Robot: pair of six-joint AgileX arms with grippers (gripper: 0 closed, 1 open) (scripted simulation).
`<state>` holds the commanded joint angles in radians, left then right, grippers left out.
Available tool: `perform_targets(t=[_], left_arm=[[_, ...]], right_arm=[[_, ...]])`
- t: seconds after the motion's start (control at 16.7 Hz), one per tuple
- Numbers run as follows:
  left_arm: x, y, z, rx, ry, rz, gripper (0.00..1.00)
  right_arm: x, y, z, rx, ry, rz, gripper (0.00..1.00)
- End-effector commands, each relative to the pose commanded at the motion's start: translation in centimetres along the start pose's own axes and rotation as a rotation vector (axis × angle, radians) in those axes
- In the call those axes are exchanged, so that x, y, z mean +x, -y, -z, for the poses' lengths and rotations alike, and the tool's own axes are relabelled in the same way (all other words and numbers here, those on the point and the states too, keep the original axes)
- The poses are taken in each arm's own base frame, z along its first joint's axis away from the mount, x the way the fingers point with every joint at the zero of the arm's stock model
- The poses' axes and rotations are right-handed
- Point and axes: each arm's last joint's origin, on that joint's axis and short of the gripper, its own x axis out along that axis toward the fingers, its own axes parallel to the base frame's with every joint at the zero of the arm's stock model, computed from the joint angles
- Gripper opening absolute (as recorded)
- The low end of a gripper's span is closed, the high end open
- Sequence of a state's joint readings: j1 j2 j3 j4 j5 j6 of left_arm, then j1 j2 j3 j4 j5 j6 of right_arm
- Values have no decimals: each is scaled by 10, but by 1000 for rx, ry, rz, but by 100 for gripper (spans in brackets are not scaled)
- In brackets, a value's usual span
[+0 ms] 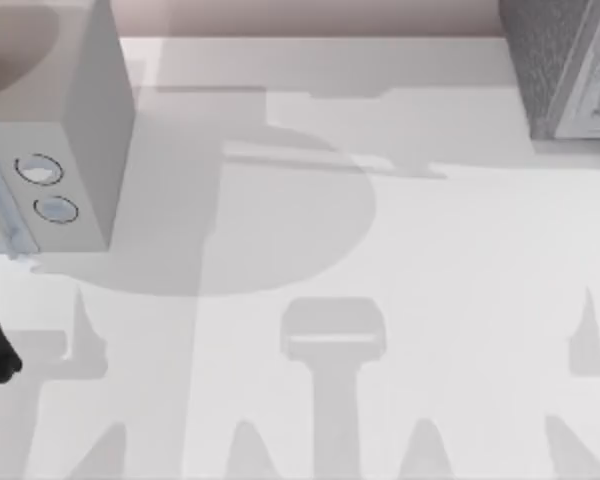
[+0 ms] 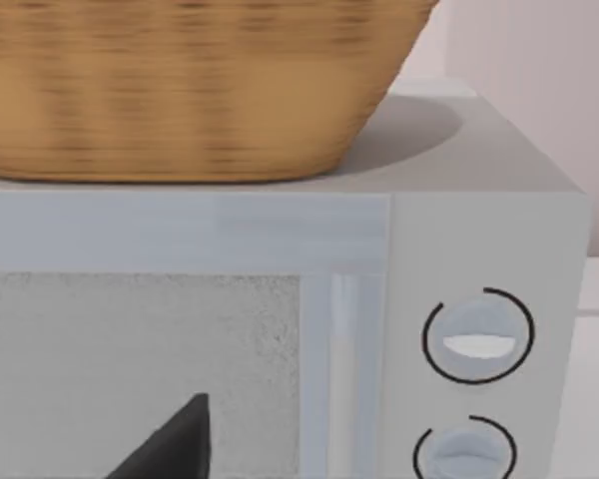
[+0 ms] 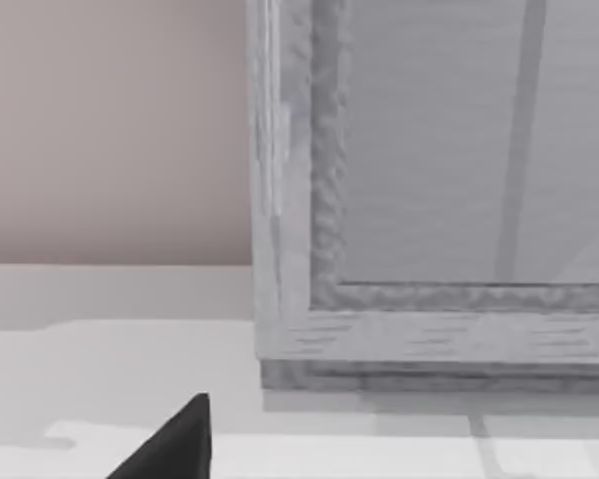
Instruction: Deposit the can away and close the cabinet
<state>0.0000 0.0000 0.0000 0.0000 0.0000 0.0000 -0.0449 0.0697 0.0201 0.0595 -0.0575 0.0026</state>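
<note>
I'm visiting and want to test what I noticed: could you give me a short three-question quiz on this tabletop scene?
1. True or false: a wicker basket sits on top of the microwave.
2. How many round knobs does the microwave front carry? A) one B) two C) four
3. Fill in: the grey cabinet stands at the table's far ____ corner in the top view.

Key: 1 true. 2 B: an upper knob and a lower knob. 3 right.

cabinet [image 1: 565,65] | grey, textured frame | upright at counter's far right corner | front panel [image 3: 459,150] pale, framed, standing vertical
</note>
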Motion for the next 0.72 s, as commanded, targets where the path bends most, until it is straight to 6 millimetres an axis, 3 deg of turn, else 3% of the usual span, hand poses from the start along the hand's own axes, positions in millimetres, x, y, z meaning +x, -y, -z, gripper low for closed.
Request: perform_targets(t=[0.36, 0.72], left_arm=[[0, 0, 0, 0, 0, 0, 100], [0, 0, 0, 0, 0, 0, 100]], right_arm=[[24, 30, -25, -5, 14, -1, 100], [53, 103, -29, -6, -4, 18, 100]])
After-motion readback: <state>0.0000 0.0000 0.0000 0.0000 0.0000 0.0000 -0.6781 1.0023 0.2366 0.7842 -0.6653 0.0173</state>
